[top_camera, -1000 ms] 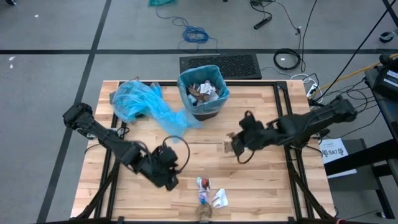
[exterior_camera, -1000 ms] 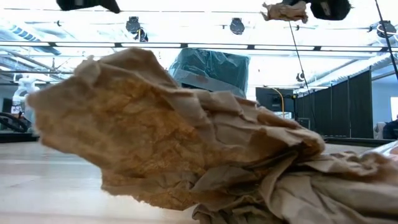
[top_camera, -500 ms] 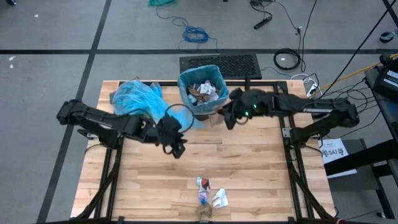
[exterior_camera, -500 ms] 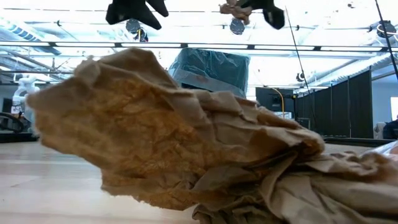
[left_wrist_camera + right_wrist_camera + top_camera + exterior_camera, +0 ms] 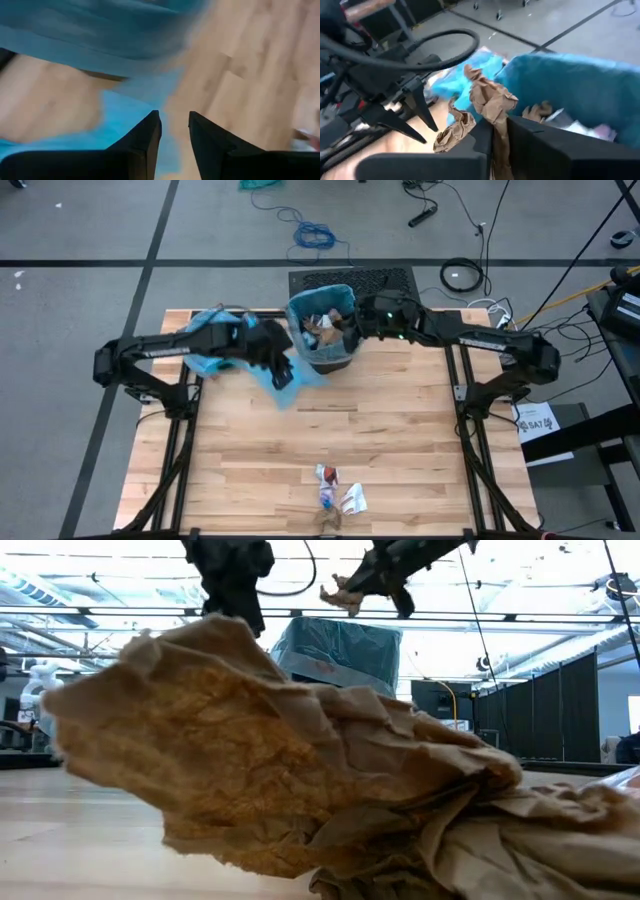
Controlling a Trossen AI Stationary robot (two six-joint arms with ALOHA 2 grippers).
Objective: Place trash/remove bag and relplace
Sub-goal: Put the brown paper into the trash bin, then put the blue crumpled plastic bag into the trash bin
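From above, the right gripper (image 5: 362, 320) is held over the right rim of the lined bin (image 5: 345, 345), so its scrap can fall inside; more trash (image 5: 335, 490) lies near the table's front edge. In the right wrist view, brown paper (image 5: 490, 102) is pinched between narrow fingers. The left gripper (image 5: 175, 130) stands narrowly parted, empty, above the spare blue bag (image 5: 125, 107).

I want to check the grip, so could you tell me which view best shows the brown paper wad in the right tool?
The right wrist view: the brown paper wad is pinched between the right tool fingers beside the bin. The low view shows it small; the high view hides it.
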